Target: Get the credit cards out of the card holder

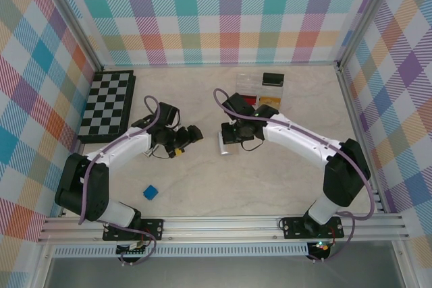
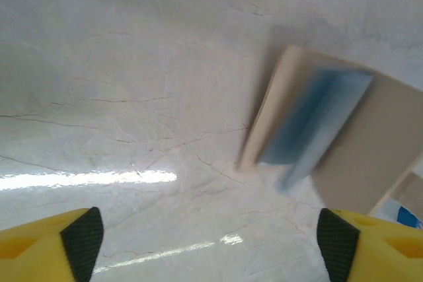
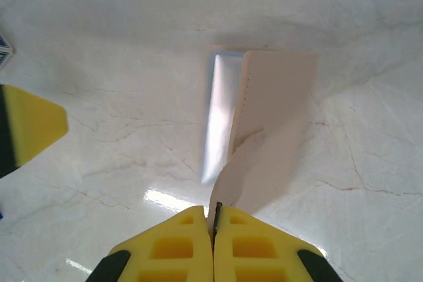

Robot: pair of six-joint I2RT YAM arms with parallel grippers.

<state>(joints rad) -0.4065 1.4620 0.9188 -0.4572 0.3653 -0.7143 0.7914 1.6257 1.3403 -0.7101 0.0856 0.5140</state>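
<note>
The card holder [image 3: 271,117] is held half open above the table, tan outside with a light blue lining [image 3: 221,113]. My right gripper [image 3: 213,214] is shut on the near edge of its tan panel. In the top view that gripper [image 1: 228,136] is at the table's middle, directly over the holder [image 1: 225,145]. My left gripper [image 2: 211,239] is open with only bare table between its fingers. The blurred holder [image 2: 360,156] lies apart from it, up and to the right. In the top view the left gripper [image 1: 192,134] is just left of the holder. The credit cards are hidden.
A clear compartment box [image 1: 262,87] with dark, red and orange contents stands behind the right arm. A folded chessboard [image 1: 108,104] lies at the far left. A small blue cube [image 1: 150,192] sits near the left arm's base. One left finger [image 3: 33,127] shows in the right wrist view.
</note>
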